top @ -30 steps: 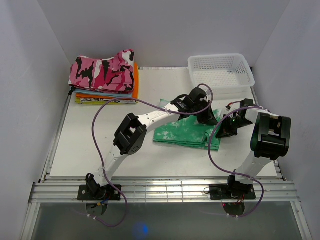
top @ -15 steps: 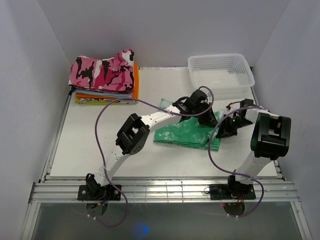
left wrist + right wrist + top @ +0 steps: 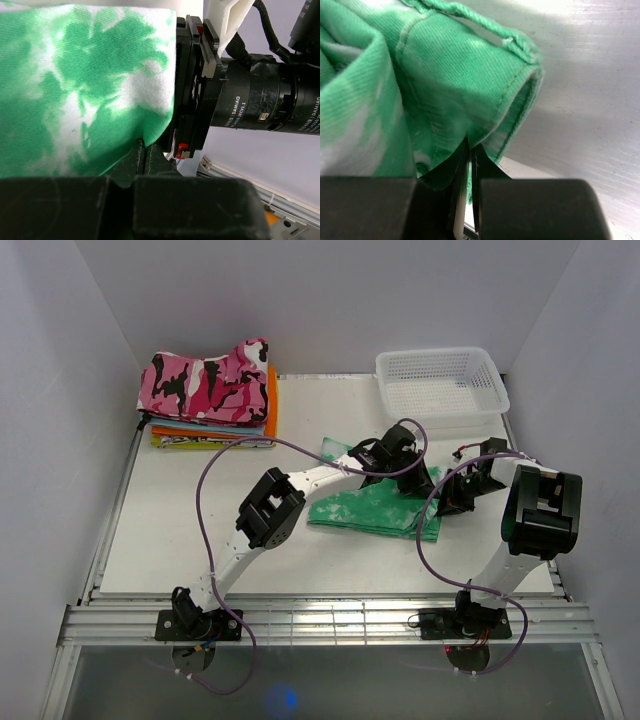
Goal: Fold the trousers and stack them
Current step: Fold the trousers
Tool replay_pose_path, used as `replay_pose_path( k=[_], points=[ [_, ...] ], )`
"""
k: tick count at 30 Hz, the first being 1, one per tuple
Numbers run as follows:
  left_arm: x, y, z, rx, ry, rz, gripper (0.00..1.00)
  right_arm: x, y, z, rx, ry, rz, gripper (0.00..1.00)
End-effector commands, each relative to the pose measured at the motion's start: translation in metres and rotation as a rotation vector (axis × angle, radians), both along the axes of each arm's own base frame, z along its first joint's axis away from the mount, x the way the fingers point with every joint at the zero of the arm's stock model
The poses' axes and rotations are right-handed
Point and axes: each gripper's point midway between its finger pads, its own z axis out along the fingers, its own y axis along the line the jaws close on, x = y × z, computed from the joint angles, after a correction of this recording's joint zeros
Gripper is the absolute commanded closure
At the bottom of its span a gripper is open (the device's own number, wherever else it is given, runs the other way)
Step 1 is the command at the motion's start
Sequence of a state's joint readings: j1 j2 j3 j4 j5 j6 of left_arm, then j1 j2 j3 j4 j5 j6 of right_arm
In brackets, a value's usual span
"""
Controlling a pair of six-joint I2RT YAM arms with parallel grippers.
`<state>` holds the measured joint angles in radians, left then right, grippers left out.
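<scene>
The green and white tie-dye trousers [image 3: 370, 508] lie folded on the table right of centre. My left gripper [image 3: 412, 480] is at the middle of their right edge, shut on the fabric edge [image 3: 150, 131]. My right gripper [image 3: 447, 502] is at their right edge, shut on a seamed fold of the trousers [image 3: 470, 125]. The two grippers are close together; the right arm's body [image 3: 250, 105] fills the left wrist view just beyond the cloth.
A stack of folded clothes [image 3: 215, 425] topped by a pink camouflage garment [image 3: 205, 380] sits at the far left. A white mesh basket [image 3: 442, 380] stands at the far right. The table's near rail [image 3: 320, 620] runs along the front.
The left arm has shifted slightly right and nearer, with its gripper still at the middle of the trousers' right edge. The right arm has hardly moved.
</scene>
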<state>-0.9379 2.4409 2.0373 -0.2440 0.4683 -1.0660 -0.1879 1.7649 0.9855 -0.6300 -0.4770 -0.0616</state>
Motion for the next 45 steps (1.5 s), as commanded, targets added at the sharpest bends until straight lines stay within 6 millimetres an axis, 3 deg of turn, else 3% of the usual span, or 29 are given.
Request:
replay_pose_path(
  k=[1, 5, 8, 15, 22, 25, 29, 30, 34, 37, 41, 42, 44, 45],
  points=[
    [-0.014, -0.018, 0.051, -0.120, -0.031, -0.043, 1.00, -0.011, -0.030, -0.039, -0.188, 0.050, 0.019, 0.92],
    [-0.015, -0.019, 0.059, -0.132, -0.044, -0.044, 1.00, -0.010, -0.030, -0.039, -0.188, 0.048, 0.019, 0.92],
    [-0.017, -0.020, 0.051, -0.134, -0.023, -0.049, 1.00, -0.011, -0.030, -0.038, -0.187, 0.049, 0.020, 0.92],
    [-0.024, -0.021, -0.008, -0.111, 0.039, -0.086, 0.94, -0.010, -0.018, -0.023, -0.110, 0.027, 0.057, 0.92],
    [-0.020, -0.022, -0.026, -0.097, 0.034, -0.092, 0.75, -0.008, -0.032, -0.001, -0.143, 0.032, 0.100, 0.88],
    [-0.012, -0.018, -0.027, -0.096, 0.011, -0.088, 0.55, -0.013, -0.045, 0.005, -0.167, 0.041, 0.116, 0.84],
    [0.002, -0.016, 0.006, -0.148, -0.068, -0.102, 0.34, -0.016, -0.065, 0.016, -0.192, 0.035, 0.133, 0.77],
    [0.008, -0.013, 0.013, -0.156, -0.090, -0.103, 0.23, -0.015, -0.070, 0.020, -0.202, 0.021, 0.152, 0.75],
    [0.017, 0.000, 0.051, -0.191, -0.149, -0.101, 0.09, 0.001, -0.093, 0.047, -0.239, -0.037, 0.162, 0.53],
    [0.019, 0.014, 0.074, -0.210, -0.220, -0.089, 0.02, 0.023, -0.100, 0.074, -0.240, -0.121, 0.173, 0.45],
    [0.021, 0.035, 0.101, -0.227, -0.304, -0.083, 0.02, 0.043, -0.076, 0.118, -0.097, -0.240, 0.197, 0.34],
    [0.030, 0.047, 0.104, -0.223, -0.315, -0.066, 0.02, 0.049, -0.063, 0.128, -0.019, -0.273, 0.200, 0.34],
    [0.030, 0.069, 0.127, -0.281, -0.393, -0.090, 0.02, 0.055, -0.046, 0.144, 0.048, -0.324, 0.221, 0.35],
    [0.048, 0.091, 0.133, -0.292, -0.418, -0.062, 0.02, 0.058, -0.035, 0.153, 0.099, -0.361, 0.233, 0.37]
  ],
)
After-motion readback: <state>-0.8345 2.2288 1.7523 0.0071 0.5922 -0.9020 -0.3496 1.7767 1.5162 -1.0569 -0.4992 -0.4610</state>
